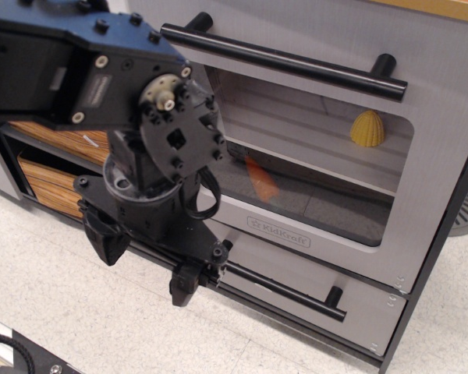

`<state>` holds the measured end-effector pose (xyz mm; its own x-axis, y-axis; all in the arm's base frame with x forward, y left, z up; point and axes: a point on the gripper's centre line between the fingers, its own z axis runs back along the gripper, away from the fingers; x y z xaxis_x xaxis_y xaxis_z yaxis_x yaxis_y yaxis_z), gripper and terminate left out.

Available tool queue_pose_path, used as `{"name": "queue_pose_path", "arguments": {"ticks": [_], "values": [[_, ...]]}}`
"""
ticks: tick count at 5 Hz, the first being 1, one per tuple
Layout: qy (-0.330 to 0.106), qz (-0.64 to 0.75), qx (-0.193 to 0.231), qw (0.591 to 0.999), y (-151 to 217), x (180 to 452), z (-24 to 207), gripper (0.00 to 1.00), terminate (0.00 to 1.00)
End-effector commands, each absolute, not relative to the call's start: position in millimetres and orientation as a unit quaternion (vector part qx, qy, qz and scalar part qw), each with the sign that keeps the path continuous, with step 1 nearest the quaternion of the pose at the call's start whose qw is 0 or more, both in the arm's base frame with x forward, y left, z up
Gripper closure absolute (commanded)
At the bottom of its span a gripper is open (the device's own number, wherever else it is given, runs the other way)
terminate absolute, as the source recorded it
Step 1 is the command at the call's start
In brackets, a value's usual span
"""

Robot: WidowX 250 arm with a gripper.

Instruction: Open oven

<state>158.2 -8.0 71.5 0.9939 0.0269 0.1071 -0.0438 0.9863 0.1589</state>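
The grey toy oven [444, 156] fills the right of the view. Its large door has a rounded clear window [312, 156], a long black bar handle [285, 61] along the top and an embossed KidKraft logo [279, 231]. The door looks shut. My gripper [144, 261] is open and empty, with its black fingers [105, 238] pointing down. It hangs in front of the door's lower left corner, well below the handle. The arm's black wrist and blue housing hide the door's left edge.
Inside the oven are a yellow toy [366, 128] on the shelf and an orange toy [259, 178] below it. Under the door is a smaller grey drawer [359, 327] with a black bar handle [288, 292]. Wood-grain drawers [51, 191] are at left. The floor [101, 327] is pale and speckled.
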Motion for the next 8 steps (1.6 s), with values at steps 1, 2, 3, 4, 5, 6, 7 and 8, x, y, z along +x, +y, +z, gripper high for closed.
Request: {"name": "queue_pose_path", "arguments": {"ticks": [1, 2, 3, 4, 5, 6, 7, 8], "values": [[-0.052, 0.018, 0.081, 0.995, -8, 158, 72, 0.00, 0.00], [-0.076, 0.099, 0.061, 0.990, -11, 189, 88, 0.00, 0.00], [-0.114, 0.200, 0.019, 0.973, -6, 216, 106, 0.00, 0.00], [-0.170, 0.322, -0.042, 0.930, 9, 236, 125, 0.00, 0.00], [-0.167, 0.423, -0.073, 0.887, 24, 248, 138, 0.00, 0.00], [-0.178, 0.512, -0.107, 0.833, 37, 257, 148, 0.00, 0.00], [-0.157, 0.566, -0.121, 0.800, 38, 267, 148, 0.00, 0.00], [-0.139, 0.619, -0.131, 0.762, 35, 275, 147, 0.00, 0.00]]}}
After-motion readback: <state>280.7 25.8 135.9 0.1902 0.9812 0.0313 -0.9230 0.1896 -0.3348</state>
